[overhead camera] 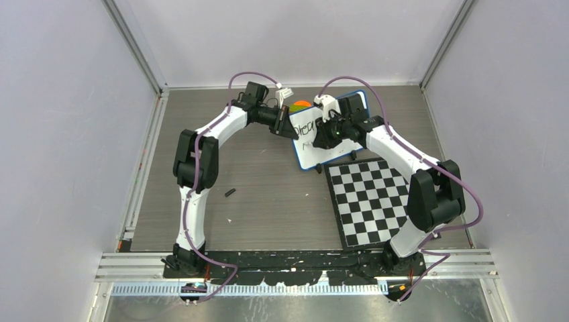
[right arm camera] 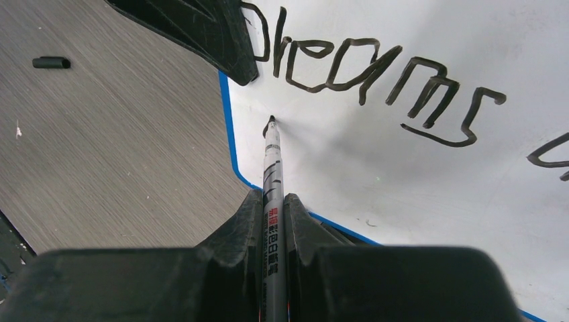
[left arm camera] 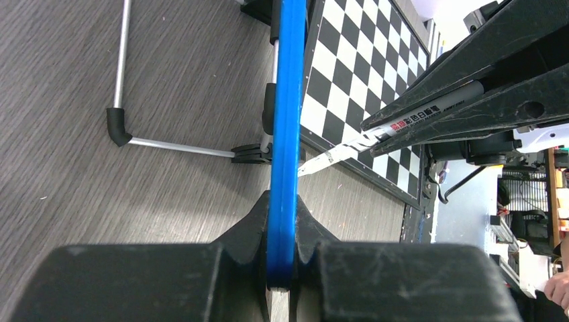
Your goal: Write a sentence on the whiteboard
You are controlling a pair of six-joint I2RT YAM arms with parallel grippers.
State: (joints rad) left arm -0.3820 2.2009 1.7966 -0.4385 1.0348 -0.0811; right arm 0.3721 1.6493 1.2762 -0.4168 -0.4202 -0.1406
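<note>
1. The whiteboard (overhead camera: 321,153) stood propped up in the upper middle of the top view. It was on the desk (overhead camera: 268,201), just above the checkered board (overhead camera: 372,198).
2. Your left fingers (left arm camera: 253,225) were pinched tight on the board's blue rim, steadying it by its left edge.
3. Your right fingers (right arm camera: 245,221) were clamped down on the marker (right arm camera: 272,154). Its tip touched the white surface near the left edge of the board, just under the first letter.
4. Done so far: the sentence (right arm camera: 376,67) read "Dreams" across the top of the right wrist view. A stroke of the next word poked in at the right edge, but it was cut off there, so I couldn't tell how much of that word you had.
5. Left to do, I'd say: almost the whole second line. The tip looked parked right at its start and only a short stroke was written there, so I'd call it roughly halfway.
6. A small black cap (right arm camera: 51,62) lay on the desk in the upper left of that view, well apart from the board.
</note>
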